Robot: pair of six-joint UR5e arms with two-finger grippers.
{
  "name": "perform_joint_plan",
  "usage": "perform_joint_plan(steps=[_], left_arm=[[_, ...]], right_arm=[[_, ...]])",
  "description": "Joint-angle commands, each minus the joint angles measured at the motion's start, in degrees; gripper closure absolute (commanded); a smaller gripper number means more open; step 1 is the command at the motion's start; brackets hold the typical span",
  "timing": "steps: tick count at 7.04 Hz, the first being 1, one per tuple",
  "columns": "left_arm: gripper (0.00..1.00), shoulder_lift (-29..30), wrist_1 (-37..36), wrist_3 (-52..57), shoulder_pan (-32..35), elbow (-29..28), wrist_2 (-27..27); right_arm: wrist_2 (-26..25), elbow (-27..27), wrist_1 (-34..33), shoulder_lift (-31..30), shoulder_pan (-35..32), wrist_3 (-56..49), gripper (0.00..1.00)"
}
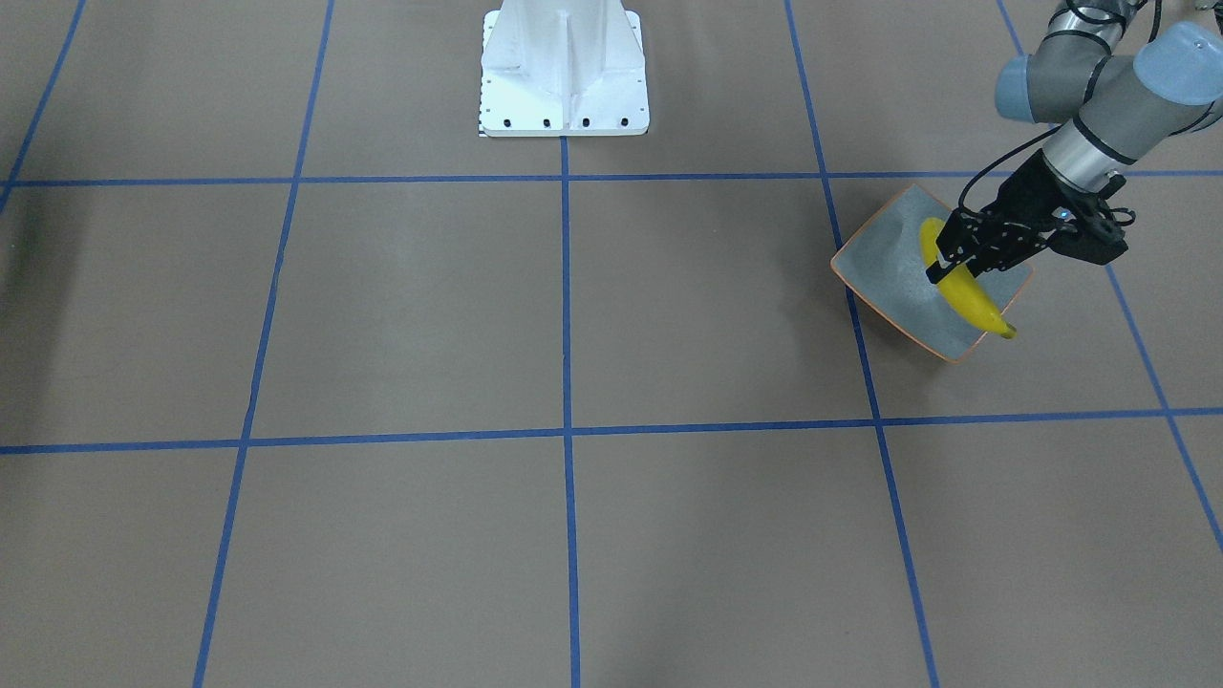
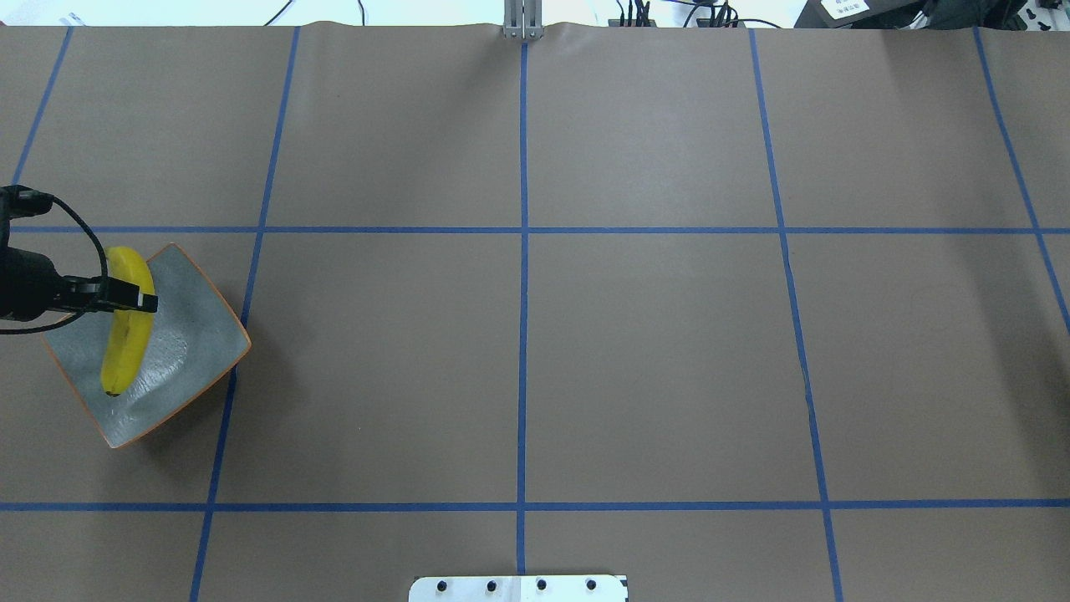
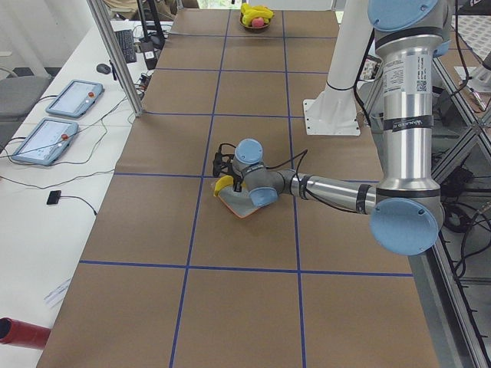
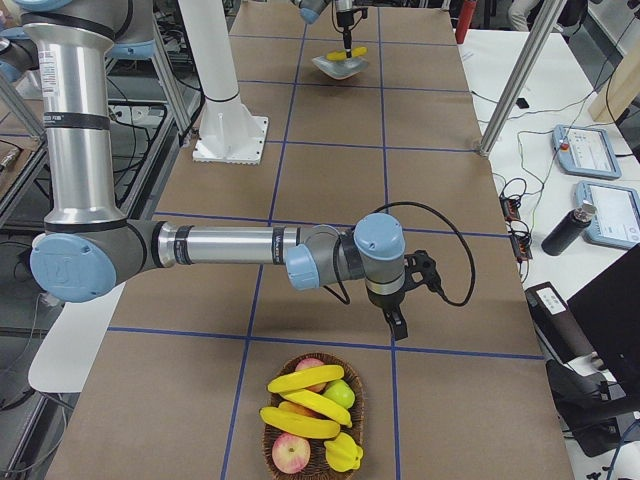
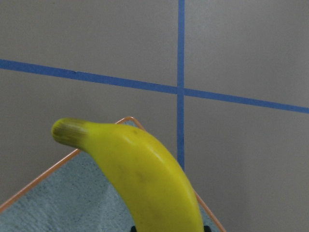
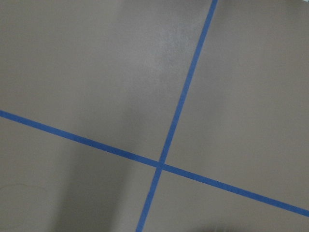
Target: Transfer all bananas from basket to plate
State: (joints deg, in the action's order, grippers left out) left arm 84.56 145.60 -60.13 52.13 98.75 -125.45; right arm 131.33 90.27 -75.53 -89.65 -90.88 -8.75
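The table (image 1: 430,315), covered in brown sheet and ruled into squares by blue tape lines (image 1: 566,287), fills every view, with the white robot base (image 1: 564,67) at its edge. Front and overhead views show the left end only. There the left end effector (image 1: 941,263) is clamped across the middle of one banana (image 1: 975,304) over the grey, orange-rimmed plate (image 1: 889,258). Whether the fruit rests on the plate cannot be told.

From overhead the banana (image 2: 125,351) lies lengthwise over the plate (image 2: 188,334), with the left end effector (image 2: 138,299) reaching in from the left edge. The left wrist view adds detail: the banana's greenish tip (image 5: 67,130) projects past a corner of the plate (image 5: 48,212).

Only the side views show the basket. In the right-end view the basket (image 4: 272,458) is near and holds three bananas (image 4: 318,405) among other fruit (image 4: 290,452). The right end effector (image 4: 397,325) hangs above the table just beyond it; whether its fingers are apart or together cannot be told. In that view the plate (image 4: 335,68) is far and small. The right wrist view shows only bare table (image 6: 96,72) and crossing tape.
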Motion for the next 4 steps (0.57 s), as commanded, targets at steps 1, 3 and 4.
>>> perform_joint_plan(steps=[1,3,4], left_arm=[[0.22,-0.8,0.1,5.6,-0.2,-0.2,0.0],[0.01,0.1,0.3,6.3,0.2,0.7,-0.9],[0.00,0.6,-0.2,6.2,0.2,2.4,-1.6]], right_arm=[[0.0,-2.3,-0.2,-1.5,-3.6,-5.3,0.00],[-0.1,-3.9,-0.3,-1.9,-5.4,-5.9,0.00],[0.0,-4.7,-0.2,-2.6,-6.6,-6.2,0.00]])
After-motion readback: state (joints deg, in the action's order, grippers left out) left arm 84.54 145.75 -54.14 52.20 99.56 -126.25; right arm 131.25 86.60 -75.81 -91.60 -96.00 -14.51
